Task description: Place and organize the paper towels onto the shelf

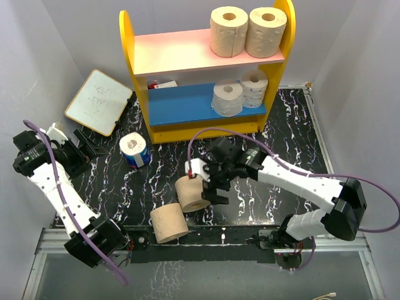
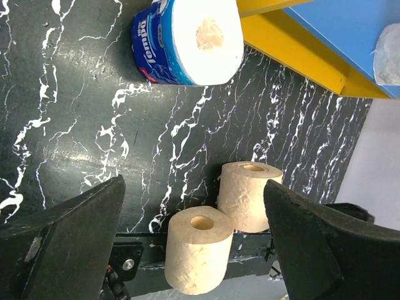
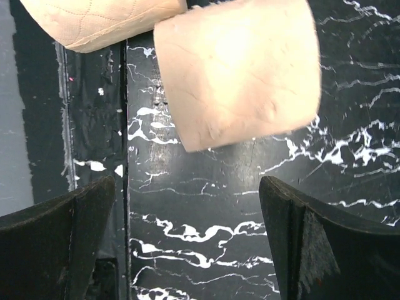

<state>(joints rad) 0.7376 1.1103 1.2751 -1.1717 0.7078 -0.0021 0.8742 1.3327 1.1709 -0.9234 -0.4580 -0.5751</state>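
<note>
On shelf (image 1: 127, 37): two tan rolls (image 1: 229, 31) up top, two white rolls (image 1: 227, 99) below; left gripper (image 2: 192, 184), right gripper (image 3: 187, 181) both spread, empty.

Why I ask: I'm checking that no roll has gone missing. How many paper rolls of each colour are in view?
Tan rolls: 4, two on the pink upper board, two on the table
White rolls: 2, on the blue lower board
Blue-wrapped roll: 1, on the table
Total: 7
</note>
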